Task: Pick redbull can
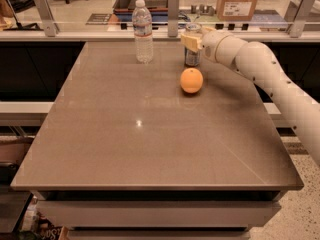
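The can (192, 58) stands upright near the far edge of the desk (125, 149). Its middle part is hidden behind my pincer (191, 41), so only the shiny rim and the lower body show. My pincer is at the can's upper half, and I cannot tell if it grips the can or is only against it. An orange (191, 80) lies just in front of the can. A water bottle (143, 31) stands apart from them.

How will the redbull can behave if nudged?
The redbull can is slim and upright, so a sideways nudge would probably tip it. Its metal skin looks smooth, perhaps slippery. The end effector is at its upper part.
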